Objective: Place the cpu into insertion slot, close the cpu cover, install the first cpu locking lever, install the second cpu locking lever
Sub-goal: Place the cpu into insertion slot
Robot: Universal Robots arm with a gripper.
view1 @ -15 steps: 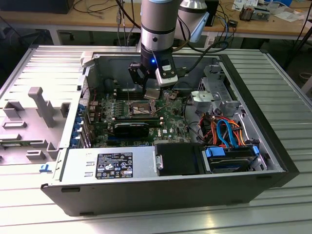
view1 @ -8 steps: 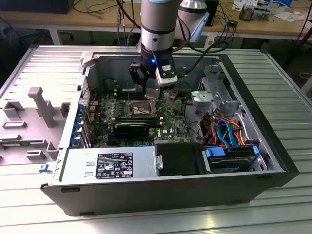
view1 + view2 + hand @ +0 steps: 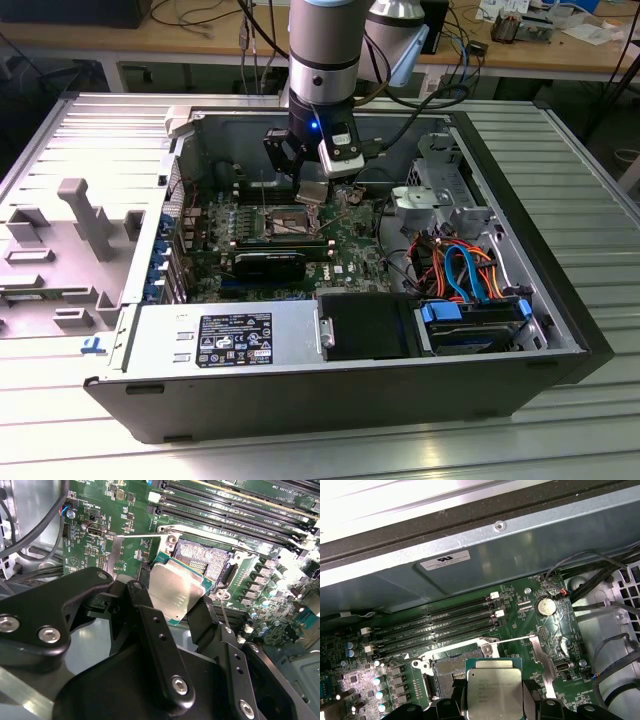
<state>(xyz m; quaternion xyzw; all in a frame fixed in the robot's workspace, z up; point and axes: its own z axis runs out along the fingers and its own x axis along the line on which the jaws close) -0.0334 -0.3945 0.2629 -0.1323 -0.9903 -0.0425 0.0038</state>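
Here the pincer [image 3: 170, 598] grips the cpu [image 3: 495, 690] above the insertion slot [image 3: 201, 560].

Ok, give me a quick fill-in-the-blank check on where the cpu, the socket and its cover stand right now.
1. The gripper is ___ on the cpu, holding it over the board.
2. The insertion slot is ___: no chip sits in it.
3. The cpu cover is swung ___, leaving the slot uncovered.
Missing words: shut; empty; open.
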